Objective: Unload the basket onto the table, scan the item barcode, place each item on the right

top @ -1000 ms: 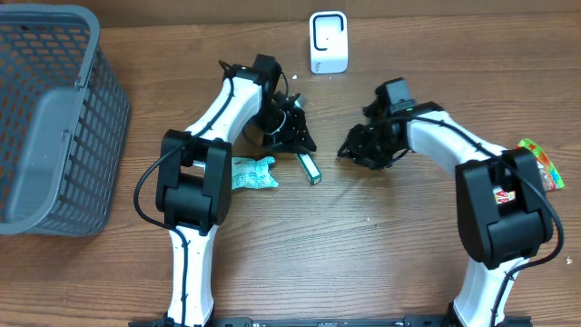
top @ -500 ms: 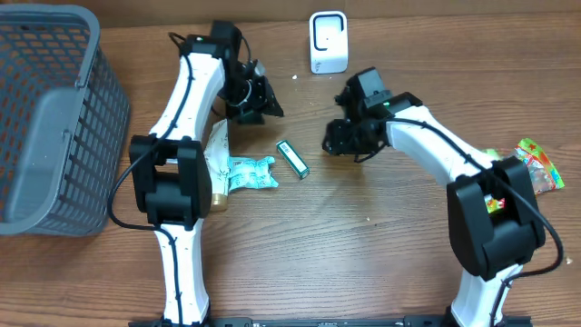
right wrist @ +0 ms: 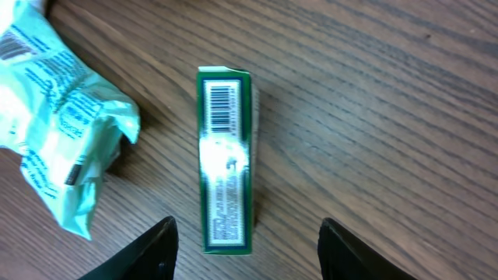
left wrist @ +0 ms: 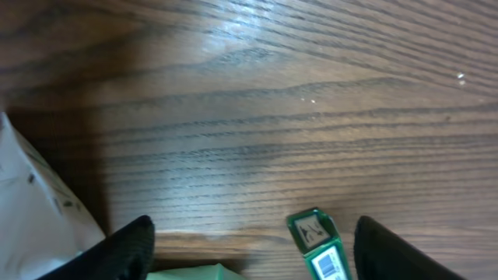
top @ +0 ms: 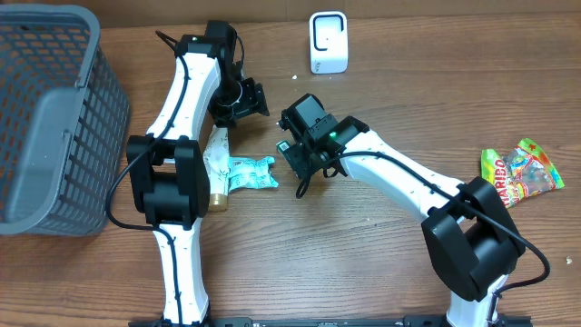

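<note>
The right gripper (right wrist: 245,233) hovers over a small green box (right wrist: 226,159) on the wooden counter (top: 363,263), its two fingers spread to either side and touching nothing. The box lies flat with its barcode facing up, just beside a crumpled teal pouch (right wrist: 62,132). The left gripper (left wrist: 255,233), near the far side of the counter, is wide open and empty, with one end of the box visible below it. A white scanner (top: 328,42) stands at the far edge, well apart from the box. A grey basket (top: 54,118) sits at the left, and a bright candy bag (top: 517,173) lies at the right.
</note>
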Controlling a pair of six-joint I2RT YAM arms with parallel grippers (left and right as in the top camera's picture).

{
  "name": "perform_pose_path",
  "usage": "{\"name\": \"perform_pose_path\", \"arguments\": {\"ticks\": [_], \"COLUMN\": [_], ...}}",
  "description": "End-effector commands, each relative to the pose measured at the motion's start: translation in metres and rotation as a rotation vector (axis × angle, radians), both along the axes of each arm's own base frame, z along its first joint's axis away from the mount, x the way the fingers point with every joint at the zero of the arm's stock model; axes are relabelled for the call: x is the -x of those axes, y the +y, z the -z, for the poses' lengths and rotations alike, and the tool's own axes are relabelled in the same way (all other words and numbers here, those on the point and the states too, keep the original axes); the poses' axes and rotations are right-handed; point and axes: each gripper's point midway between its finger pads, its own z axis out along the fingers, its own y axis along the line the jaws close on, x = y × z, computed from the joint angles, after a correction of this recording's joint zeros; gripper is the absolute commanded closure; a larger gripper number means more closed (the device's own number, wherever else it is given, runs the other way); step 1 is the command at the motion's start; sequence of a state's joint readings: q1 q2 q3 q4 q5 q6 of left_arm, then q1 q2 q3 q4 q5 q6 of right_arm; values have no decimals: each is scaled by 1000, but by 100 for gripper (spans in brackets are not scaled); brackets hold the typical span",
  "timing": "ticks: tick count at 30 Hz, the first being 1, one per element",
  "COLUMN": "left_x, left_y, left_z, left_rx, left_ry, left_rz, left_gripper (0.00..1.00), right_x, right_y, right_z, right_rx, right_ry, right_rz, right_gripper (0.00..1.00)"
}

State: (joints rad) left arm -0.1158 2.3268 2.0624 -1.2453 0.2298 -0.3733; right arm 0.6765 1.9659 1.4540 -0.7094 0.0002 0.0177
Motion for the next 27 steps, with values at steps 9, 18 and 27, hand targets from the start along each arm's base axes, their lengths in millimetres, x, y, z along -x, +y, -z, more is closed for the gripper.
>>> {"name": "perform_pose_path", "arguments": {"ticks": [9, 18, 27], "left_x": [-1, -27, -49], "left_y": [7, 47, 68], "left_z": [4, 5, -1], "left_rx": [-31, -262, -387], "left_ry": [6, -109, -208], "left_rz": [-18, -45, -76], "left_gripper": [0, 0, 0], "right_x": [-15, -7, 0], "right_y": [-5, -3, 4], "right_z": [-20, -2, 20], "right_rx": [-169, -139, -154], "right_ry": [69, 61, 124], "right_rz": [106, 14, -25], "right_gripper": [46, 46, 46]}}
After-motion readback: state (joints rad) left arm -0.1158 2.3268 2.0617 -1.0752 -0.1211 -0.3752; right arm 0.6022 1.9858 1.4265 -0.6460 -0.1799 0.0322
